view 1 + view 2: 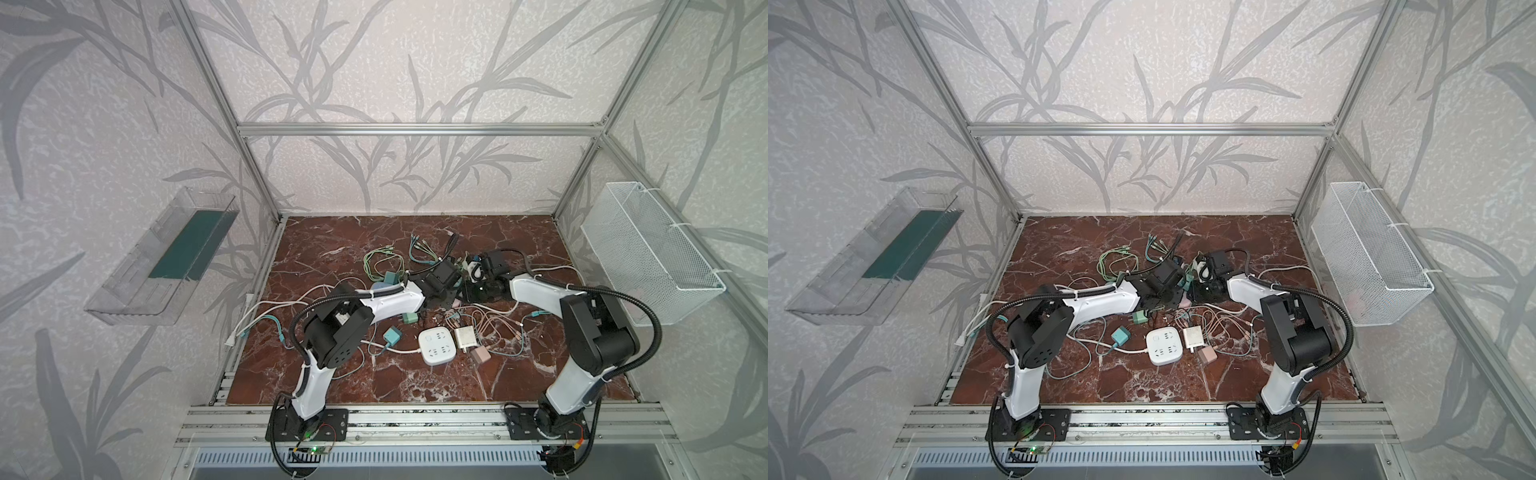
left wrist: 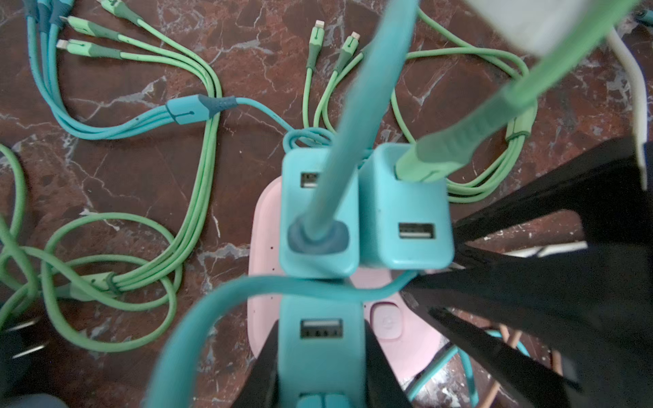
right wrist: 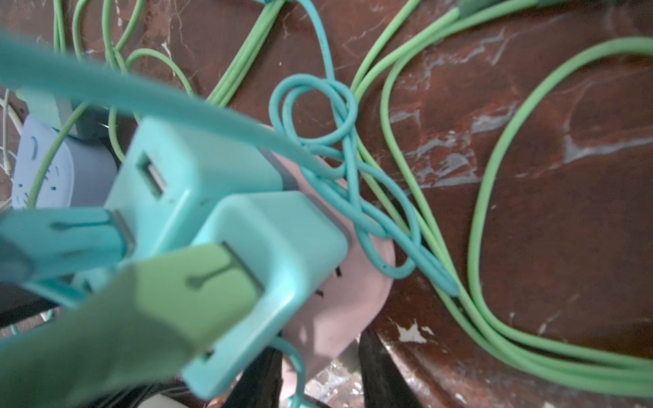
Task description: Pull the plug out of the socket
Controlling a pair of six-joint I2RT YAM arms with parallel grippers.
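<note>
**Both tools on the pink socket cluster**

Left tool (image 2: 319, 367) clenched on a teal plug (image 2: 319, 339) seated in the pink socket (image 2: 263, 226), mid-counter (image 1: 332, 245). Right tool (image 3: 318, 374) clamps the pink socket's edge. Two more teal adapters (image 2: 406, 212) plugged in beside. No readable brand or lettering; only socket markings on white strip (image 1: 436, 345).

Your left arm (image 1: 386, 305), white-shelled with black joints, rises from its base, bends sharply at the elbow and stretches low toward the middle. Its black parallel left gripper (image 2: 319, 367) has both fingers (image 2: 263, 367) pressed against something clamped between them. Your matching right arm (image 1: 540, 293) mirrors that pose, reaching inward until the two wrists nearly meet. The black right gripper (image 3: 319, 374) is also closed around what it grips.
</note>
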